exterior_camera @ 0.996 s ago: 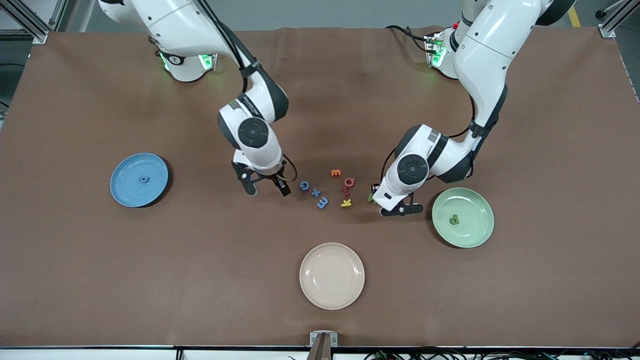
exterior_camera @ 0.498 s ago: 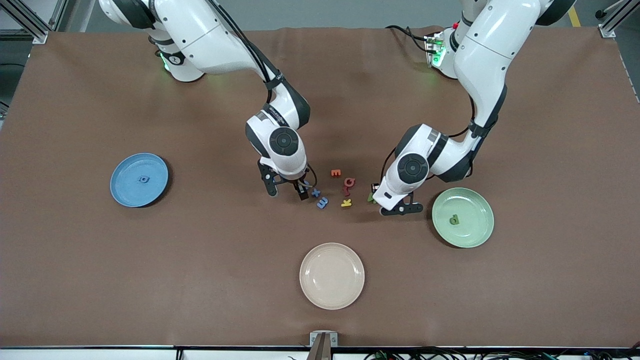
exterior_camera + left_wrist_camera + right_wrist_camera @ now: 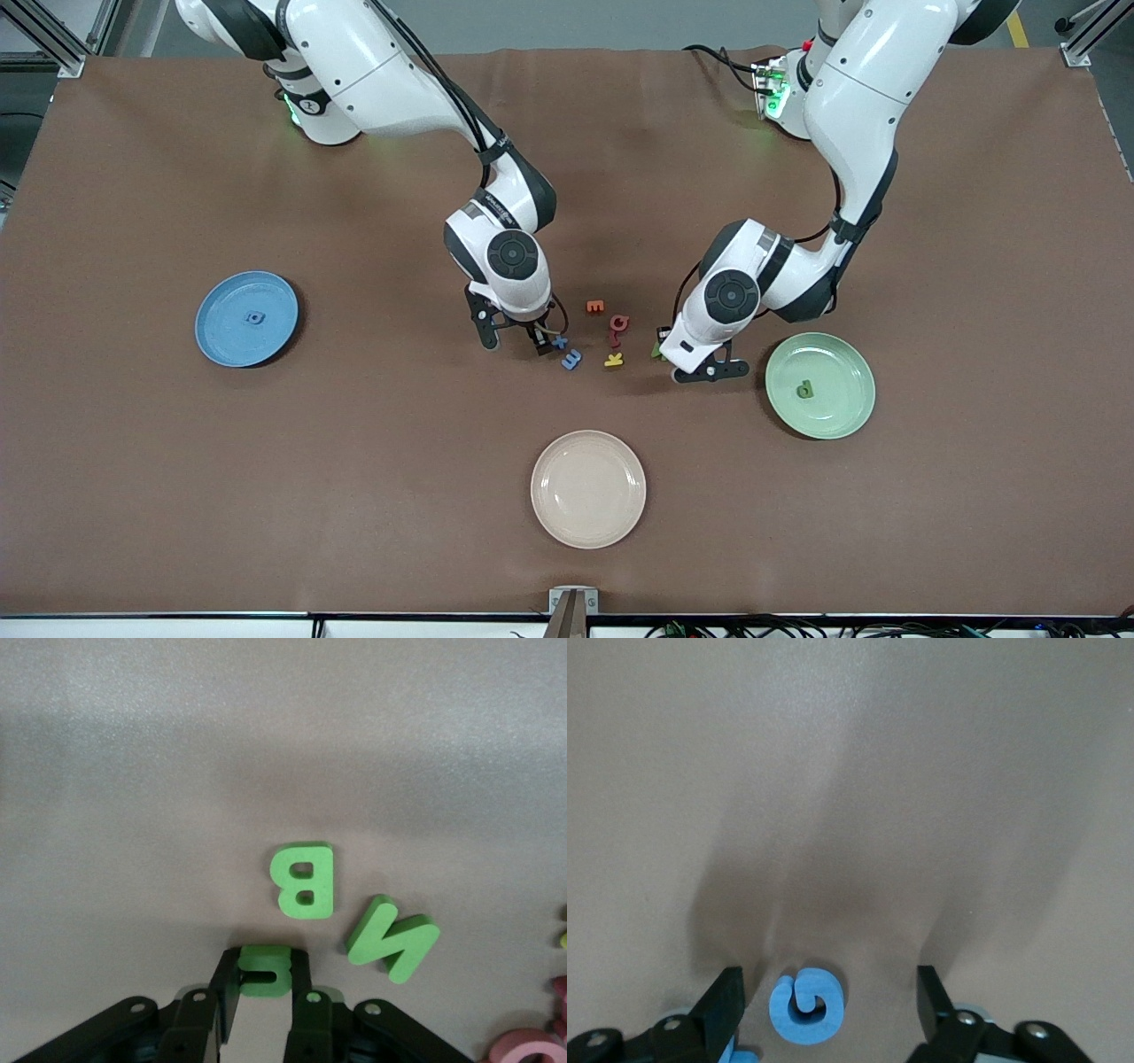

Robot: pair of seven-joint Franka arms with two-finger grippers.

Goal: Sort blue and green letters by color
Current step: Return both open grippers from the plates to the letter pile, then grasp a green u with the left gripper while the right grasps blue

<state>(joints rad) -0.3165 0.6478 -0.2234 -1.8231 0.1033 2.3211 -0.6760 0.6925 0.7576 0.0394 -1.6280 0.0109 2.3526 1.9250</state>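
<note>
Left hand (image 3: pixel 264 1005) clenched on green letter (image 3: pixel 264 970) | right hand (image 3: pixel 828 1005) moved astride blue letter (image 3: pixel 806 1005), closing

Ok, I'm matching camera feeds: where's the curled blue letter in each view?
Front view: hidden under the right gripper.
Right wrist view: blue letter between the open fingers.
Left wrist view: not in it.
Shared landmark: brown table cover.
</note>
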